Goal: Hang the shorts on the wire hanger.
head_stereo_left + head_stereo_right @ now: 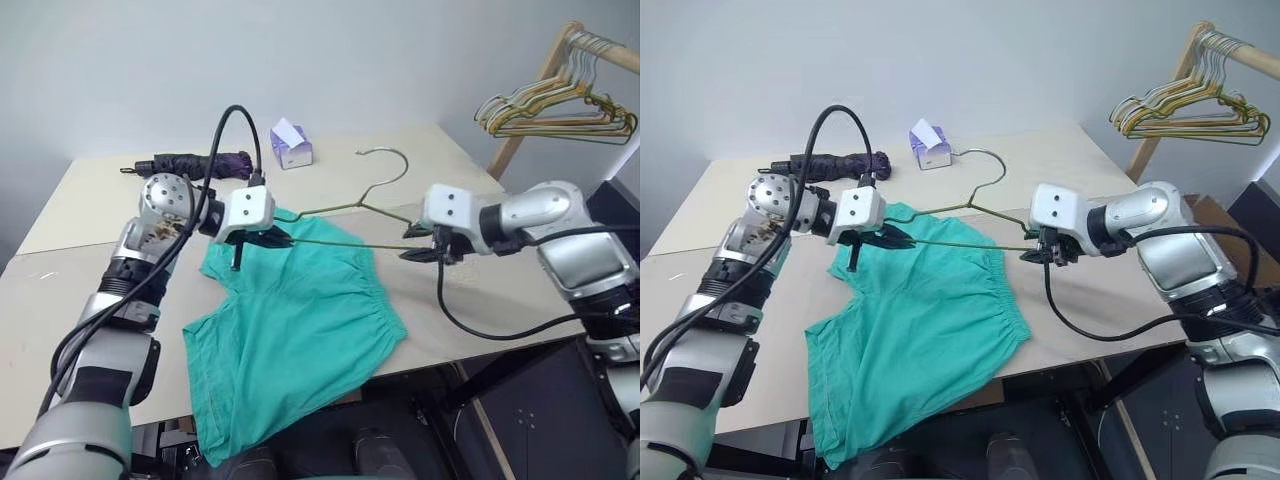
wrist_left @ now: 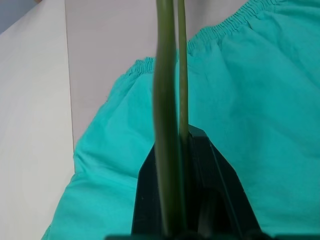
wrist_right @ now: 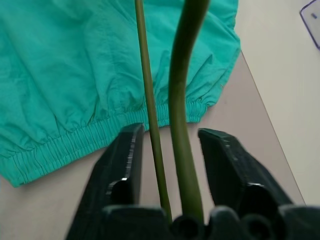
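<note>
Here, a pale beige worktop (image 1: 80,300) is standing before a plain grey wall, carrying a dark folded umbrella (image 1: 190,164) and a small tissue box (image 1: 291,146) toward its back, while a wooden rail with a bunch of pale hangers (image 1: 560,105) is leaning at the far right. The shorts (image 1: 290,330) are lying spread across the middle of the worktop, one leg hanging over the front edge. The left hand (image 1: 270,238) is clenching one end of the wire hanger (image 1: 380,180), fingers fully closed on it above the shorts' upper left corner. The hanger is stretching across above the waistband. The right hand (image 1: 420,250) is straddling the hanger's other end, its fingers (image 3: 227,165) standing apart on either side of the wires without pinching them.
</note>
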You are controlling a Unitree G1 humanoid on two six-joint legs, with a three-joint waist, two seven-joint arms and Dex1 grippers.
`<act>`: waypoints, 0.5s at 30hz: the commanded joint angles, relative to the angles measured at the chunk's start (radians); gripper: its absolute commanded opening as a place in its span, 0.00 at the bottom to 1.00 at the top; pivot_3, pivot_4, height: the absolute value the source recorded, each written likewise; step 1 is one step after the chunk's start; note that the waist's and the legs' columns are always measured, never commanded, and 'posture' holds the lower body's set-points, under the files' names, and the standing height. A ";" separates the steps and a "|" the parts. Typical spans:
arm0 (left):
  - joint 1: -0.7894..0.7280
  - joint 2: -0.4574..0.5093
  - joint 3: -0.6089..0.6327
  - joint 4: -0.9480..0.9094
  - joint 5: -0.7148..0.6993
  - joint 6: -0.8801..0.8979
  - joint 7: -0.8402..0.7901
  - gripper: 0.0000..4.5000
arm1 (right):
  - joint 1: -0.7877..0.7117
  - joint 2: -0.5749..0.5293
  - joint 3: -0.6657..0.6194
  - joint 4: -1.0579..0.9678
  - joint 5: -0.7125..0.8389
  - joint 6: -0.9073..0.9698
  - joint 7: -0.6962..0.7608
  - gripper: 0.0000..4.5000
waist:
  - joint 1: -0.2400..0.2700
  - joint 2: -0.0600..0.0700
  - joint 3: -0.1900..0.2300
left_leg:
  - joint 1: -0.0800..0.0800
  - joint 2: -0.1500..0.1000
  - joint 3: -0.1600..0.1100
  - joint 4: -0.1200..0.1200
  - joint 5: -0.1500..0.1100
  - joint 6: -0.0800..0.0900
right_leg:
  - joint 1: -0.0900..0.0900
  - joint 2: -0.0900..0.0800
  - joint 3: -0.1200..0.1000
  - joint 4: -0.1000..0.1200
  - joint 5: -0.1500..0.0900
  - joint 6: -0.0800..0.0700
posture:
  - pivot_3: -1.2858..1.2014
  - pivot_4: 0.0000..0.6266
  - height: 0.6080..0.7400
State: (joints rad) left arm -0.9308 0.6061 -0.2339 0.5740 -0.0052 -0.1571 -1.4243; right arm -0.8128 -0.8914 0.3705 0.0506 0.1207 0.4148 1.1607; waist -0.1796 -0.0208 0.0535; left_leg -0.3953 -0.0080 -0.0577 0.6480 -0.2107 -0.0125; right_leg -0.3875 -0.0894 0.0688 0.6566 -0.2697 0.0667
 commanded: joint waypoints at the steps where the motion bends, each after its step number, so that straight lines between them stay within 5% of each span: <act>1: -0.006 -0.001 0.002 -0.037 -0.009 -0.026 -0.003 0.00 | -0.032 0.007 -0.034 -0.006 -0.025 -0.014 0.015 0.17 | 0.000 0.000 0.000 | 0.000 0.000 0.000 0.000 0.000 0.000 | 0.000 0.000 0.000 0.000 0.000 0.000 | 0.46 0.00 1.00; 3: -0.010 -0.003 0.001 -0.031 -0.010 -0.031 -0.006 0.00 | -0.029 0.008 -0.042 -0.013 -0.031 -0.016 0.026 0.01 | -0.001 0.000 0.000 | 0.000 0.000 0.000 0.000 0.000 0.000 | 0.000 0.000 0.000 0.000 0.000 0.000 | 0.46 0.00 1.00; 10: -0.014 -0.009 0.001 -0.005 -0.029 -0.064 -0.049 0.00 | 0.006 -0.007 -0.072 -0.055 -0.005 0.016 0.066 0.00 | -0.004 0.000 0.000 | 0.000 0.000 0.000 0.000 0.000 0.000 | 0.000 0.000 0.000 0.000 0.000 0.000 | 0.46 0.00 1.00; 15: -0.014 -0.018 0.060 0.124 -0.076 -0.121 -0.051 0.31 | 0.178 -0.074 -0.198 -0.165 0.100 0.103 0.091 0.00 | 0.002 0.000 0.000 | -0.001 -0.001 -0.001 0.001 0.000 0.000 | 0.000 -0.001 -0.001 0.000 0.000 0.000 | 0.45 0.00 1.00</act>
State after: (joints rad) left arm -0.9320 0.5793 -0.2201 0.6675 -0.0463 -0.2623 -1.4830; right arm -0.6588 -0.9400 0.2513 -0.0636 0.1765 0.4804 1.2485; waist -0.1780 -0.0208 0.0534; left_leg -0.3963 -0.0093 -0.0588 0.6492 -0.2107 -0.0124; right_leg -0.3874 -0.0908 0.0678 0.6569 -0.2700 0.0672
